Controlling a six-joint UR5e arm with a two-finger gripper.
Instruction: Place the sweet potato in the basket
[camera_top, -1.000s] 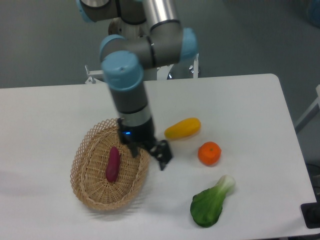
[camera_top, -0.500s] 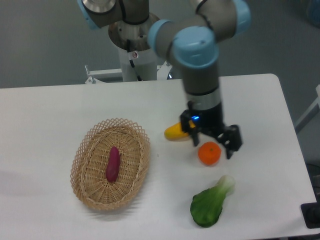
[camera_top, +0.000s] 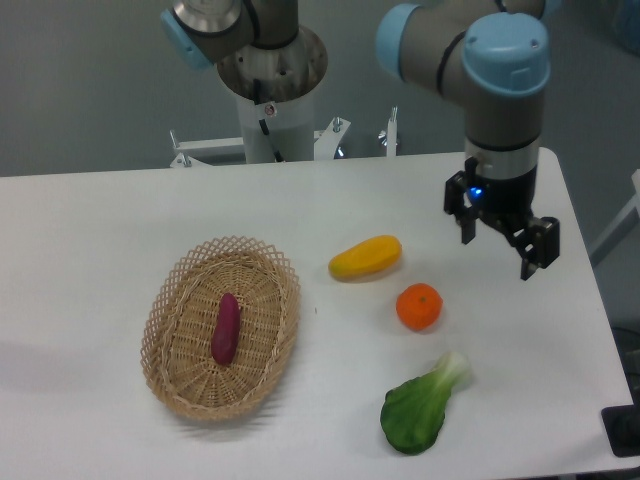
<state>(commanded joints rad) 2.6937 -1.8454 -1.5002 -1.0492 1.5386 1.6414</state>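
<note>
The sweet potato (camera_top: 226, 328), a slim dark magenta tuber, lies lengthwise inside the tan wicker basket (camera_top: 172, 362) at the left of the table. My gripper (camera_top: 497, 250) is far to the right, above the table near its right edge. It is open and holds nothing.
A yellow oblong fruit (camera_top: 365, 258) lies right of the basket. An orange (camera_top: 419, 306) sits below it. A green bok choy (camera_top: 420, 405) lies near the front edge. The arm's base (camera_top: 272, 80) stands behind the table.
My gripper has moved from the basket's right rim across the table, past the yellow fruit and orange, up to the right side. The sweet potato has stayed in the basket.
</note>
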